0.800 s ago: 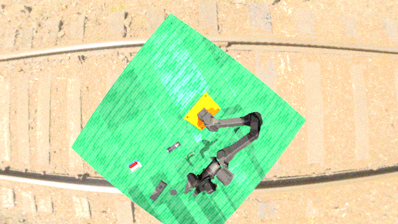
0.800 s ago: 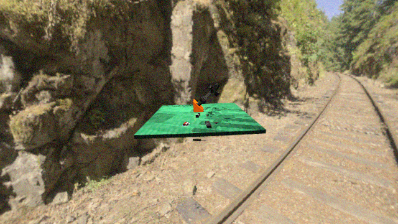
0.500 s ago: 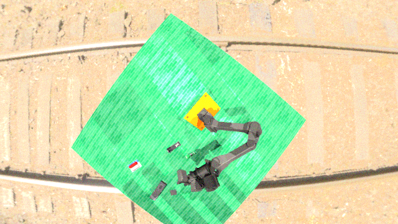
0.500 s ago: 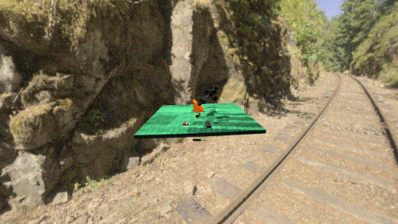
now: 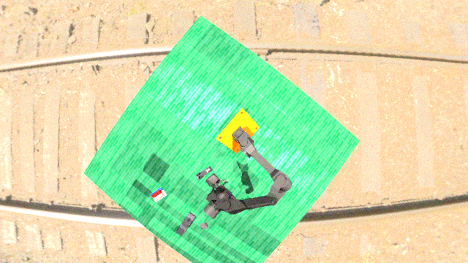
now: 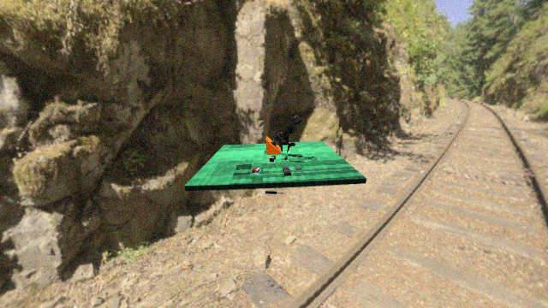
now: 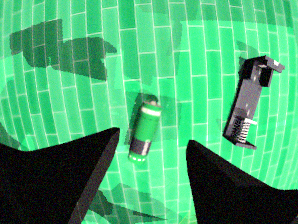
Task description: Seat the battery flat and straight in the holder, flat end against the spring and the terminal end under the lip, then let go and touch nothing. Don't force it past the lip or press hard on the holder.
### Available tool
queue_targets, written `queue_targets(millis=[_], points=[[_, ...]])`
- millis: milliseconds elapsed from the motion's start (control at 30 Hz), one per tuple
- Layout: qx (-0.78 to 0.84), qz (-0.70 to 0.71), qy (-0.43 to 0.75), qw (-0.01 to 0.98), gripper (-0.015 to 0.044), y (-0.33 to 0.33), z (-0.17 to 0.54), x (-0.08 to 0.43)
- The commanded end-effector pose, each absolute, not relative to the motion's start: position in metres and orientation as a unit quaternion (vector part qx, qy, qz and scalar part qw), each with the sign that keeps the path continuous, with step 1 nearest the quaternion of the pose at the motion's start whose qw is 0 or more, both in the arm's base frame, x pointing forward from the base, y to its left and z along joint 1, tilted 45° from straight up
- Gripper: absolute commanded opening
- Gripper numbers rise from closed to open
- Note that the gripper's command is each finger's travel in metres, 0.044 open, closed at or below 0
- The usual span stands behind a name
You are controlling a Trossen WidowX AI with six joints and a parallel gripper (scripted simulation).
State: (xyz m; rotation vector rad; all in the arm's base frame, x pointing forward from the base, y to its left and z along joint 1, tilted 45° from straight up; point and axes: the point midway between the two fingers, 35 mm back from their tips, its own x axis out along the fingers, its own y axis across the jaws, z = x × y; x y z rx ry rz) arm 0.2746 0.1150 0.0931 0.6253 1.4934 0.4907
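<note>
The green battery (image 7: 147, 127) (image 5: 225, 180) lies on its side on the mat, with a pale band near its upper end and a dark band near its lower end in the wrist view. The dark holder (image 7: 247, 102) (image 5: 201, 174) (image 6: 272, 158) stands to its right in the wrist view, roughly parallel and apart from it. The holder's spring (image 7: 243, 131) is at its lower end there, its lip (image 7: 272, 63) at the upper end. My gripper (image 7: 153, 140) (image 6: 285, 150) is partly open and empty, above the battery, with one fingertip to each side in the wrist view. The arm hides the fingertips in the top view.
A yellow-orange wedge-shaped stand (image 5: 234, 126) (image 6: 271, 148) is under the arm's base. A red, white and blue object (image 5: 158, 194) (image 6: 256, 170), a dark grey block (image 5: 186, 223) (image 6: 287, 171) and a small grey piece (image 5: 204, 226) lie on the green mat (image 5: 219, 66).
</note>
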Motion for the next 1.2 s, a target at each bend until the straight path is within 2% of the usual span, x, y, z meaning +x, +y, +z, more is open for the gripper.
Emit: queue_targets(millis=[0, 1167], points=[[0.321, 0.208, 0.707, 0.594, 0.0228, 0.124, 0.090, 0.263], [0.322, 0.208, 0.707, 0.594, 0.0228, 0.154, 0.059, 0.260]])
